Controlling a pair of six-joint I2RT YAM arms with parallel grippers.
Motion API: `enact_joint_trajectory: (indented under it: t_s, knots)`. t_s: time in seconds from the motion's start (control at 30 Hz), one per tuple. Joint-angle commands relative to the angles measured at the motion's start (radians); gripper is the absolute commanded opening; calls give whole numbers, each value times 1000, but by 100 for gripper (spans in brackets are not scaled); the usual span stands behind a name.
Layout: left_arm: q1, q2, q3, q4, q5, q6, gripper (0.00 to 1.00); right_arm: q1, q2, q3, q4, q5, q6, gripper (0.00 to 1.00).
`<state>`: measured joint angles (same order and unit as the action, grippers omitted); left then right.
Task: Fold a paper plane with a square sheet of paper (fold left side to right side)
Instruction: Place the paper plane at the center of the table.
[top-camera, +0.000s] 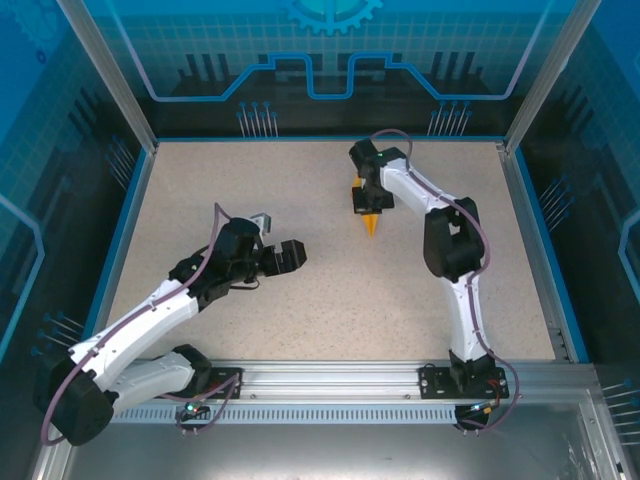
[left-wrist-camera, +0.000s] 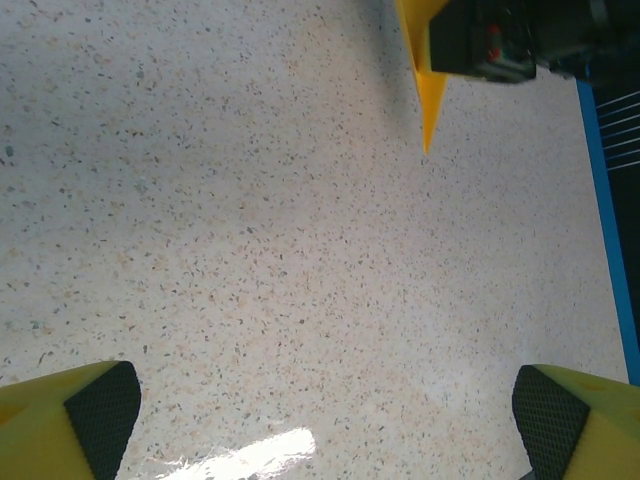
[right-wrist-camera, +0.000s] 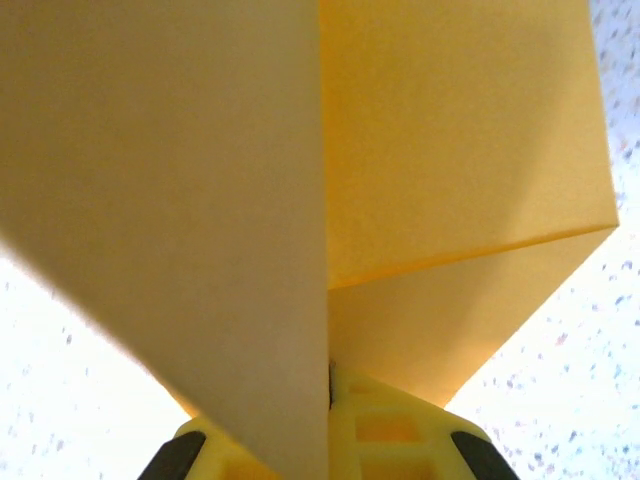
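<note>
One paper plane (top-camera: 372, 226), clenched in right hand (top-camera: 366, 205), left hand (top-camera: 281, 238) spread wide, well apart

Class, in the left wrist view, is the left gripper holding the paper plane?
No, the left gripper stands open above the table, the paper plane well ahead.

A beige speckled table top (top-camera: 300, 200) with a thin blue border (top-camera: 330, 139) sits inside blue see-through walls, the far wall (top-camera: 330, 50) printed with a gear and circuit lines, with silver posts (top-camera: 105, 75) left and right, a metal rail (top-camera: 330, 375) along the near edge.
</note>
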<state>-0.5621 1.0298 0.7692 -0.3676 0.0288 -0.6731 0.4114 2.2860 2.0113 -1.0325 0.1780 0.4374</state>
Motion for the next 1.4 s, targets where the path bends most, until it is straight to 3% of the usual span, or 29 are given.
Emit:
enact_joint_trajectory:
  t_s: [0.0, 0.37, 0.83, 1.23, 1.37]
  knots:
    - [2, 17, -14, 5, 44, 26, 99, -6, 98, 129, -193, 89, 47, 1]
    - [1, 27, -17, 3, 56, 17, 99, -11, 237, 197, -204, 37, 38, 4]
    - [11, 57, 29, 10, 79, 23, 99, -13, 178, 127, -170, 20, 30, 18]
    - [128, 105, 90, 32, 222, 38, 99, -2, 65, 91, -184, 48, 34, 22]
    - [177, 120, 96, 42, 263, 34, 99, 4, 9, 60, -187, 64, 40, 29]
